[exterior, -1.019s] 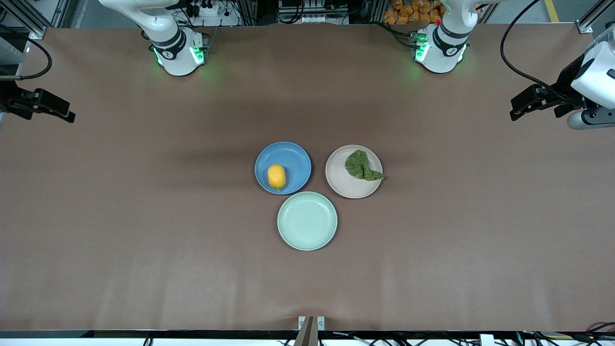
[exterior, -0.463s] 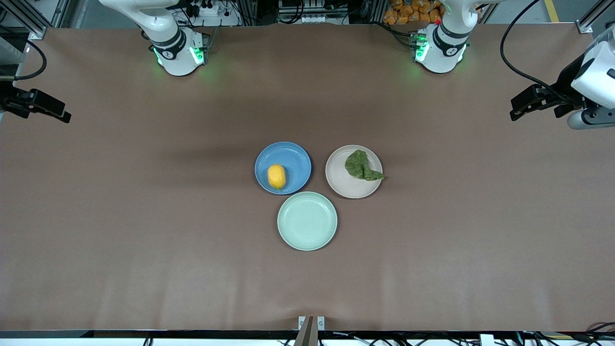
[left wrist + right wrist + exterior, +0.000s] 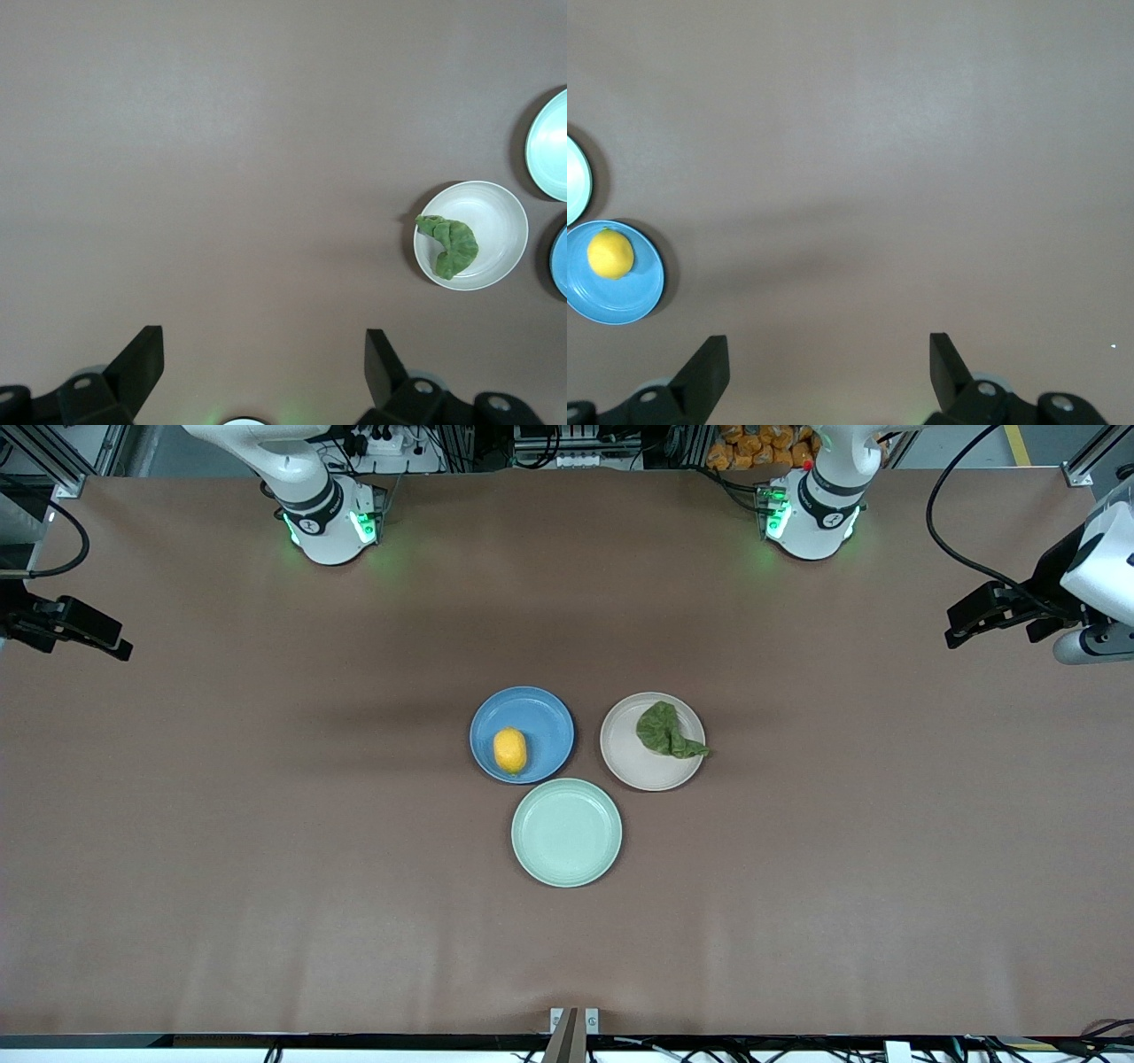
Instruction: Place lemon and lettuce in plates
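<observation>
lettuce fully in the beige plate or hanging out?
Mostly in. The lettuce lies on the beige plate, but its thin tail reaches over the rim toward the left arm's end of the table.

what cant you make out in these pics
- Pale mint-green round plate: cut off by the frame edge in both wrist views.
- Blue round plate: only a sliver at the left wrist view's edge, so the small yellow lemon is out of frame there.
- Right claw: partly cut by the front view's edge.
</observation>
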### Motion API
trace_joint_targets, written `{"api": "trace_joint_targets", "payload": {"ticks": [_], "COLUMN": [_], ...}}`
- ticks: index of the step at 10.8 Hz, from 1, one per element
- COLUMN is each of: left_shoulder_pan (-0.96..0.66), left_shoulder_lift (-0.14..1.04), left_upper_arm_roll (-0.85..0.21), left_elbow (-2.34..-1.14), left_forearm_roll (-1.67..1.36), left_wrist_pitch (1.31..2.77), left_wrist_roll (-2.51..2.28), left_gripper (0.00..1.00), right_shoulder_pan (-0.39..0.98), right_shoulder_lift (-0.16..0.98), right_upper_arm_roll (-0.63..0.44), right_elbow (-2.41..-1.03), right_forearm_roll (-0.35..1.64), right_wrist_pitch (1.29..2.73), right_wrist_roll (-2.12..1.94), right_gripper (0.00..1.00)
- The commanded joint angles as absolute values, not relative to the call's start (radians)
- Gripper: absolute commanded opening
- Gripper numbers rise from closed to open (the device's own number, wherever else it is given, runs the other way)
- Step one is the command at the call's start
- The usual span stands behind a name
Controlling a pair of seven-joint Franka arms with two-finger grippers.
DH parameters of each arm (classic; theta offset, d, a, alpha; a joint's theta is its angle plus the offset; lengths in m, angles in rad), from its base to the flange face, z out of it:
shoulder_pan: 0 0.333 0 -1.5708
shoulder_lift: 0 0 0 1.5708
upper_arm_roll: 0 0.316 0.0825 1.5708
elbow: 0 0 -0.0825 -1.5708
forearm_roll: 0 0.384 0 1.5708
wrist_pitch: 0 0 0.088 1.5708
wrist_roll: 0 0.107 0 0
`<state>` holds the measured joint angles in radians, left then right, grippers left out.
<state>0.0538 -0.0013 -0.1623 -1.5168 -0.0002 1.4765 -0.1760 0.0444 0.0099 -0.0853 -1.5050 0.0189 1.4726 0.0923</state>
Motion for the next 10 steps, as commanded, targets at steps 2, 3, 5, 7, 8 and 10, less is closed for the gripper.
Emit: {"api": "trace_joint_targets", "payload": {"ticks": [2,3,5,7,8,10], "left_shoulder_pan": [0.060,0.061,0.060,0.061,0.061,0.061], "left_shoulder_lift": [-0.006,-0.006,-0.006,-0.006,-0.006,-0.006], "left_upper_arm_roll": [-0.161,-0.161,-0.161,-0.160,-0.160,-0.160], "left_elbow": [-1.479,-1.477,-1.477,-1.477,-1.477,-1.477], "left_forearm_roll": [-0.005,-0.005,-0.005,-0.005,-0.005,-0.006], "left_wrist_pitch": [1.482,1.482,1.482,1.482,1.482,1.482], "left_wrist_roll": [-0.129,-0.129,-0.129,-0.127,-0.127,-0.129], "left_gripper": [1.00,1.00,1.00,1.00,1.00,1.00], "right_shoulder_pan": [0.046,0.045,0.048,0.048,0.048,0.048], "right_shoulder_lift": [0.012,0.012,0.012,0.012,0.012,0.014], "right_upper_arm_roll": [-0.078,-0.078,-0.078,-0.078,-0.078,-0.077], "right_elbow": [-1.505,-1.505,-1.505,-1.505,-1.505,-1.505], "right_forearm_roll": [0.011,0.012,0.012,0.014,0.014,0.015], "right_wrist_pitch": [1.482,1.482,1.482,1.482,1.480,1.480], "right_wrist_roll": [0.106,0.106,0.110,0.113,0.114,0.115], "right_gripper": [1.00,1.00,1.00,1.00,1.00,1.00]}}
